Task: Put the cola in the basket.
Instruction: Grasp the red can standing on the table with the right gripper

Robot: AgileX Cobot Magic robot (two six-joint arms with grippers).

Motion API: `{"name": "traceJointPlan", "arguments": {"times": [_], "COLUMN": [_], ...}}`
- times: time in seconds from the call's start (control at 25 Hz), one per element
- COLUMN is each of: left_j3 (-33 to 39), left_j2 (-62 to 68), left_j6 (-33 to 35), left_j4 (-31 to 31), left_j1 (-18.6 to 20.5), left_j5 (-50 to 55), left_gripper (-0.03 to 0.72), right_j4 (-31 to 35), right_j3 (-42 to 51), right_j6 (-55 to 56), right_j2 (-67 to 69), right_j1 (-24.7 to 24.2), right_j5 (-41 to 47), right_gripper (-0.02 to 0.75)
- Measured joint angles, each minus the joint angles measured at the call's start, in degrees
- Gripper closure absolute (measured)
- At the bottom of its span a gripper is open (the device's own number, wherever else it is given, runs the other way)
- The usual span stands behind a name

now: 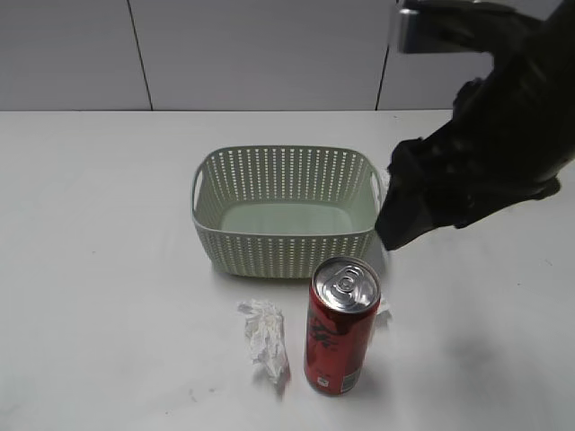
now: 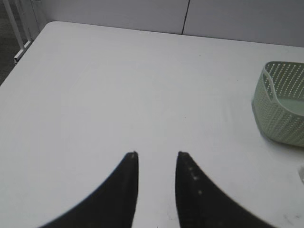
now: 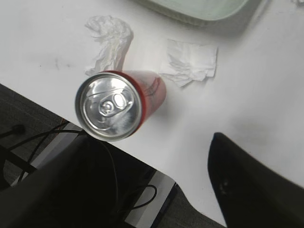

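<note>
The cola (image 1: 340,328) is a tall red can with a silver pull-tab top. It stands upright on the white table, just in front of the basket's right front corner. The basket (image 1: 280,244) is pale green, perforated and empty. My right gripper (image 1: 402,220) hovers above the table by the basket's right end, up and right of the can. In the right wrist view I look down on the can top (image 3: 111,107); the gripper (image 3: 149,137) is open and empty. My left gripper (image 2: 157,154) is open and empty over bare table, with the basket (image 2: 280,114) far to its right.
A crumpled tissue (image 1: 265,339) lies left of the can and another (image 1: 384,314) just behind it; both show in the right wrist view (image 3: 109,38) (image 3: 190,61). The table's front edge (image 3: 156,164) runs close to the can, with cables below.
</note>
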Motion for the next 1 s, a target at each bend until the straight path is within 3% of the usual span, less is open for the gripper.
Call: {"name": "traceJointPlan", "arguments": {"times": [0.32, 1.0], "left_j3": [0.0, 0.0], "left_j2": [0.0, 0.0], "left_j6": [0.0, 0.0], "left_j4": [0.0, 0.0], "left_j1": [0.0, 0.0], "left_j5": [0.0, 0.0], "left_gripper": [0.471, 0.471], "right_j4": [0.0, 0.7], "right_j3": [-0.7, -5.1], "right_j6": [3.6, 4.3], "right_j2": [7.5, 23.0], "right_j1": [6.7, 7.1], "right_j5": [-3.6, 0.2], "right_gripper": [0.138, 0.154]}}
